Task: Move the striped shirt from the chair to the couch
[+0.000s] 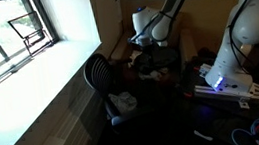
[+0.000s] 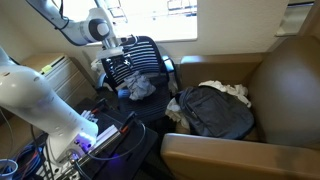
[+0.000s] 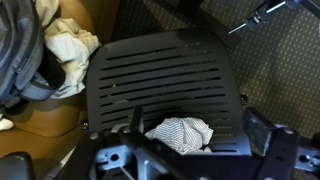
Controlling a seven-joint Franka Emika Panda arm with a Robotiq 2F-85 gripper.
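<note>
Jaws apart above the chair point(image 3: 160, 75), the gripper point(image 3: 185, 160) should drop onto the striped shirt point(image 3: 180, 133) (clear of the backrest slats) and pinch its bunched middle.

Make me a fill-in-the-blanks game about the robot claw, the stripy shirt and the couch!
1. The striped shirt is lying on the seat of the black ____.
2. On the couch, a white cloth lies next to a dark ____.
3. The claw is open and holding ____.

Missing words: chair; backpack; nothing.
</note>
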